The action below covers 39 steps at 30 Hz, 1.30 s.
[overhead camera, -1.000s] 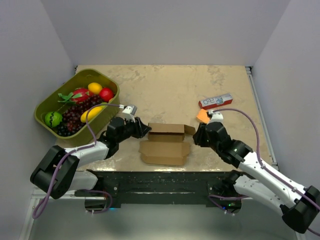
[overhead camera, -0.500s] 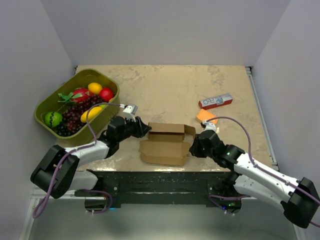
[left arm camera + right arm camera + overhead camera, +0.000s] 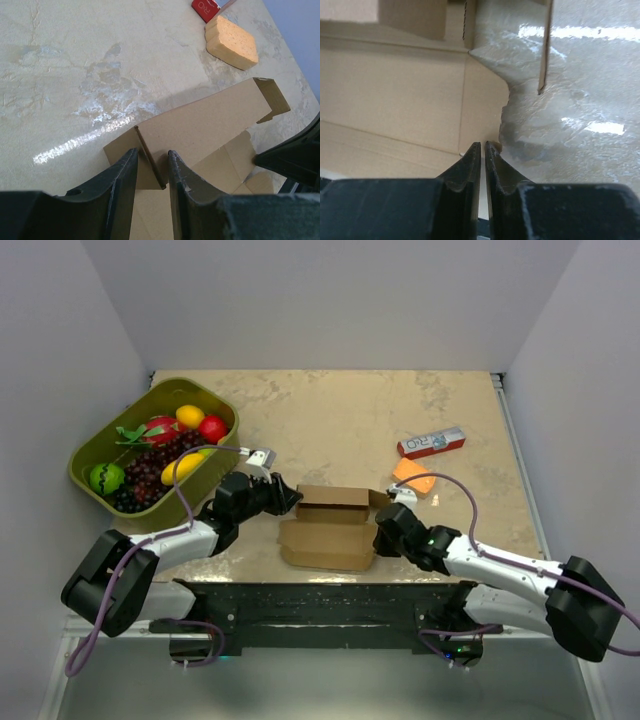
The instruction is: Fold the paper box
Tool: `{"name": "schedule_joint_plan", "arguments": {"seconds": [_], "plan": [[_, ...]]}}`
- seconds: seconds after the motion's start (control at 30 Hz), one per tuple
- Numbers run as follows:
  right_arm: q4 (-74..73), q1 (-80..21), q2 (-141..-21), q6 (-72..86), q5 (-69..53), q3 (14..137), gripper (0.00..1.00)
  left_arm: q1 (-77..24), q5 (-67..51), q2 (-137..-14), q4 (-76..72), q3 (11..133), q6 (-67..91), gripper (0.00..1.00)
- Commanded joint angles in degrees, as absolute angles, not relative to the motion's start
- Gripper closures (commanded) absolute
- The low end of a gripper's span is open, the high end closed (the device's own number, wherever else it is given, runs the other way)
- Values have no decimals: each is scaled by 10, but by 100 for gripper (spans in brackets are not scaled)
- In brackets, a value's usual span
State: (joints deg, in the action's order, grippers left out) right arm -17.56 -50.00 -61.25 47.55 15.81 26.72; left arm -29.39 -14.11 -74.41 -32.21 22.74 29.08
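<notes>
Lower centre of the top view: my right gripper (image 3: 483, 146) is almost closed at the right edge of the paper box (image 3: 328, 530) — whether it pinches cardboard, I cannot tell. Farther left, the left gripper (image 3: 151, 154) clamps the box's upright wall.

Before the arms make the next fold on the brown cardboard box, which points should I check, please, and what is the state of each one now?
1. The left gripper has its jaws on both sides of the upright left end flap of the paper box: ok.
2. The right gripper grips the box's right edge: cannot tell. The jaws are almost together, and no cardboard shows between them.
3. The rear wall is raised: ok.
4. The front panel is folded up: not ok. It lies flat on the table.
5. The orange block and the red-and-white carton lie apart from the box: ok.
</notes>
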Motion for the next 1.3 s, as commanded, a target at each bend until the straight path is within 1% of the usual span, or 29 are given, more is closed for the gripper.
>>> {"name": "schedule_joint_plan", "arguments": {"seconds": [0.0, 0.3, 0.7, 0.8, 0.9, 0.93, 0.97, 1.0, 1.1, 1.2, 1.27], "plan": [[-156, -503, -620, 509, 221, 276, 88, -295, -125, -752, -295, 235, 267, 65], [-141, -503, -705, 511, 235, 281, 91, -295, -131, -751, -301, 233, 265, 65], [-159, -503, -702, 521, 243, 270, 91, -295, -132, -751, -303, 233, 264, 65], [-144, -503, -688, 499, 223, 273, 88, -295, -131, -751, -305, 234, 265, 65], [-174, -504, -643, 489, 212, 297, 78, -295, -129, -751, -303, 236, 265, 65], [-201, -503, -629, 488, 213, 305, 68, -295, -128, -751, -302, 236, 265, 65], [-217, -503, -613, 487, 217, 313, 62, -295, -128, -750, -301, 236, 265, 65], [-232, -503, -586, 485, 219, 330, 52, -295, -127, -751, -301, 236, 265, 65], [-281, -503, -552, 476, 231, 365, 41, -294, -127, -750, -298, 237, 263, 65], [-322, -501, -554, 468, 276, 394, 34, -295, -128, -750, -298, 237, 263, 65], [-343, -501, -566, 462, 318, 404, 33, -294, -128, -749, -298, 236, 263, 65]]}}
